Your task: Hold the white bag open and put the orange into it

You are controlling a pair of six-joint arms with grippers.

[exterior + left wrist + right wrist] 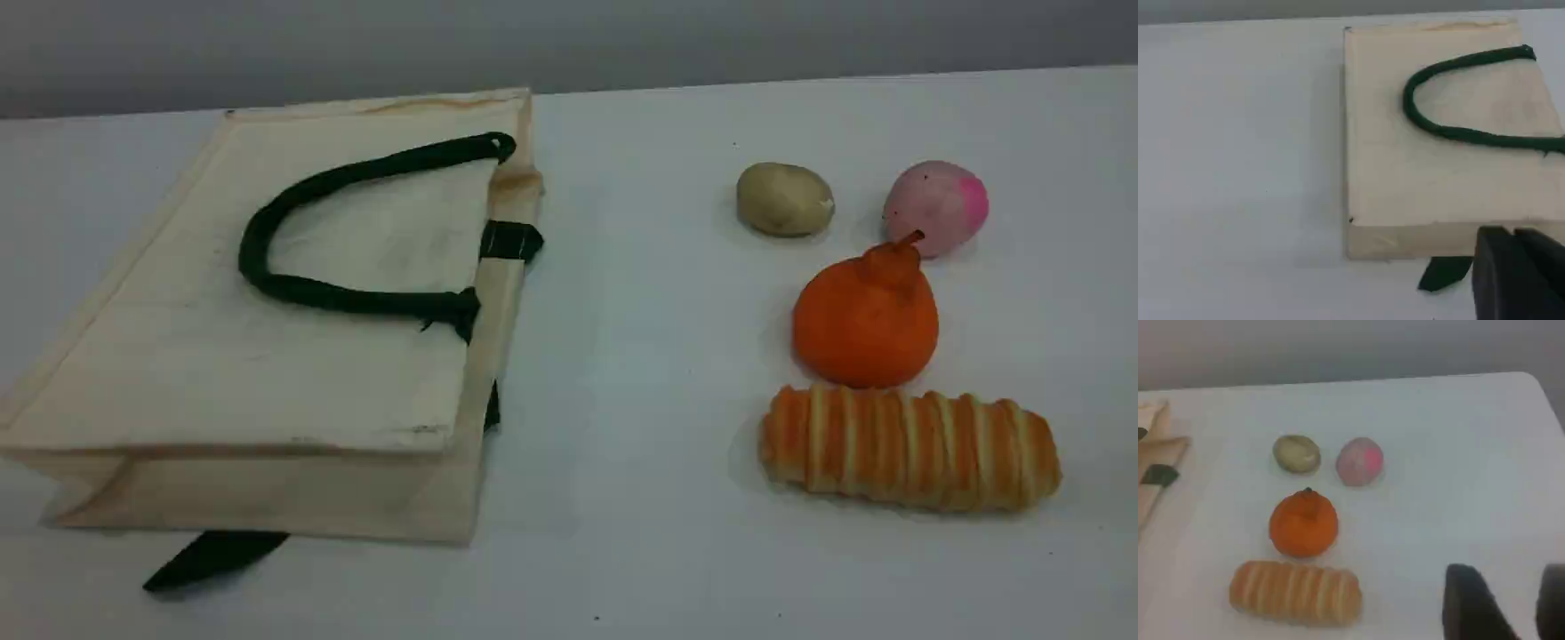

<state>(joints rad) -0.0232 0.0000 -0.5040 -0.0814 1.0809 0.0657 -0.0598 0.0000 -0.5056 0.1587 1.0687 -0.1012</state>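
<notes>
The white bag (267, 338) lies flat on the left of the table, its mouth facing right and one dark green handle (293, 200) looped on top. The orange (865, 318), round with a knobby neck, sits on the right, well apart from the bag. Neither arm appears in the scene view. In the left wrist view the bag (1431, 167) fills the right half, and my left gripper (1511, 233) shows at the bottom right, fingers together with nothing between them. The right wrist view has the orange (1303, 523) ahead and left of my right gripper (1509, 572), which is open and empty.
A ridged bread roll (911, 447) lies just in front of the orange. Behind it are a potato (783, 199) and a pink round fruit (935, 207). A second green handle (213, 556) pokes out under the bag's near edge. The table's right edge (1548, 400) is close by.
</notes>
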